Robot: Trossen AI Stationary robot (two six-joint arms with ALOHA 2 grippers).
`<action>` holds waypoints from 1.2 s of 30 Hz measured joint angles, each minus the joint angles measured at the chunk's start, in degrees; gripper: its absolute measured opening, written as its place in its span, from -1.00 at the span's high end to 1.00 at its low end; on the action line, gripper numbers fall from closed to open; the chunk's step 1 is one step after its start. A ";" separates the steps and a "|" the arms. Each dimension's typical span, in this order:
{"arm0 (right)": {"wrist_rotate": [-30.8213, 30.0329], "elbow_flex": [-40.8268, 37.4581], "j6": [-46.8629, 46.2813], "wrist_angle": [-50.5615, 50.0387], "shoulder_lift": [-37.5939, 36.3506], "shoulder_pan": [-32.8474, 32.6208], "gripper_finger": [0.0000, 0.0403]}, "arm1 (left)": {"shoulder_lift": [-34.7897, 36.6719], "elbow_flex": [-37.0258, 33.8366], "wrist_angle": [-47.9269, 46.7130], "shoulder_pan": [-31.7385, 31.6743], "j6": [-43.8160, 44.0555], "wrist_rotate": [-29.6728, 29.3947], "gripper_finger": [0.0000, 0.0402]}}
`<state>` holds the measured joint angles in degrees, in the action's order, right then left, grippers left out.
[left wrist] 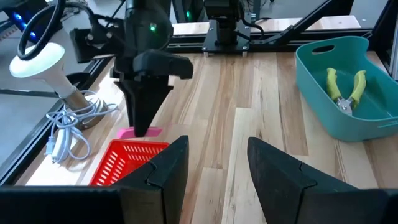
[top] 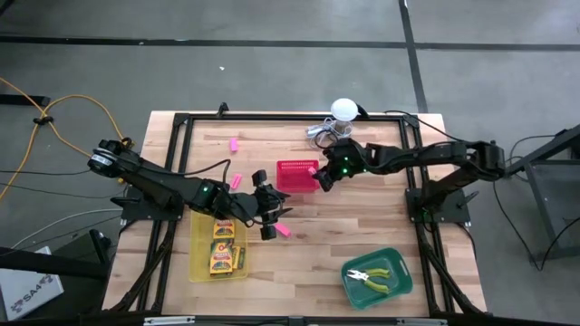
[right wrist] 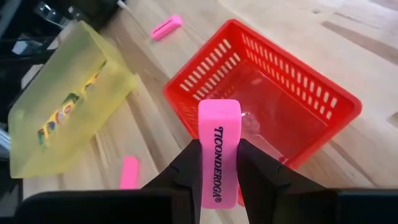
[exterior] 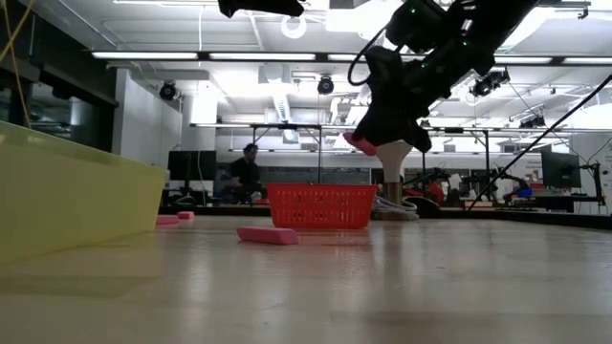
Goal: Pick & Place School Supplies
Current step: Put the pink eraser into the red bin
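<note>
Transport step was in hand: my right gripper [right wrist: 219, 163] clamped a pink eraser [right wrist: 219, 151] upright between its fingers, hovering just beside the near rim of the red basket [right wrist: 292, 99]; my left gripper [left wrist: 217, 163] waited with fingers apart and empty near the yellow tray [top: 201, 270]; another eraser [top: 284, 231] lay beside it. Next move, I judged, called for a short advance over the basket, then release.

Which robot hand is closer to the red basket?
The right one. The right gripper hangs at the edge of the red basket, pinching a pink eraser. The left gripper is open, off to the basket's side nearer the yellow tray.
</note>
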<state>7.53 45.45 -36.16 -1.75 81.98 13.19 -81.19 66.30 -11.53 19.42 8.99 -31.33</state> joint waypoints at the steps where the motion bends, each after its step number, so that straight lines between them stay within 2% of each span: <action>1: 0.08 0.01 0.00 -0.02 0.04 0.24 0.64 | 0.00 0.00 0.00 0.00 0.00 0.00 0.21; 6: 0.51 4.49 1.80 -1.94 3.03 0.81 0.64 | 0.00 0.00 0.78 0.00 -0.07 0.00 0.21; 12: 1.10 14.21 6.22 -7.42 11.54 0.72 0.64 | 0.00 0.00 1.04 0.00 -0.09 0.00 0.21; 19: -4.76 22.57 9.80 -21.25 19.04 0.57 0.64 | 0.00 0.00 1.20 0.00 -0.07 0.00 0.21; 30: -5.23 23.45 10.72 -23.56 19.72 0.33 0.64 | 0.00 0.00 1.47 0.00 -0.35 0.00 0.21; 36: -8.70 23.02 10.64 -23.64 19.73 -1.06 0.64 | 0.00 0.00 1.49 0.00 -0.13 0.00 0.21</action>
<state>-1.17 68.47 -25.52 -25.39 101.71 12.13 -81.19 66.30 -10.04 19.42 8.86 -31.33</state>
